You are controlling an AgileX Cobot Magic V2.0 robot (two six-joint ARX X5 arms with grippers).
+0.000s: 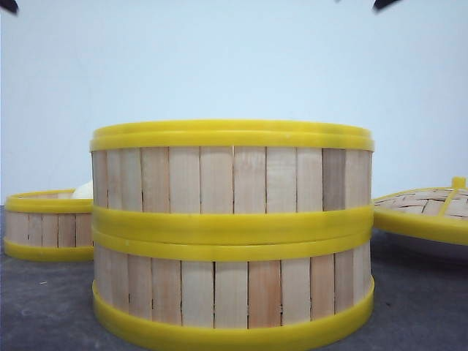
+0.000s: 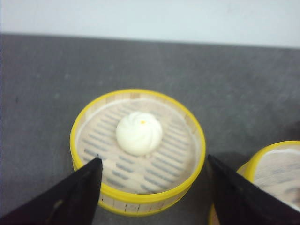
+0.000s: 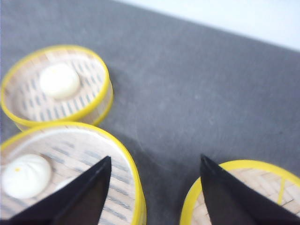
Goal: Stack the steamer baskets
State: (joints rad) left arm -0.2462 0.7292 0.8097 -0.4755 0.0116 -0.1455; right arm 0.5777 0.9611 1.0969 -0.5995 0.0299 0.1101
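Two steamer baskets stand stacked at the table's middle, the upper basket sitting on the lower basket. A third steamer basket stands alone to the left, with a white bun inside it. My left gripper hangs open above this lone basket, its fingers apart and touching nothing. My right gripper is open over the bare table between the stack's top rim and the lid. More buns lie in the top stacked basket.
A shallow woven lid with a yellow rim rests on a white plate to the right of the stack. In the right wrist view the lid lies beside one finger. The table top is dark grey, with a pale wall behind.
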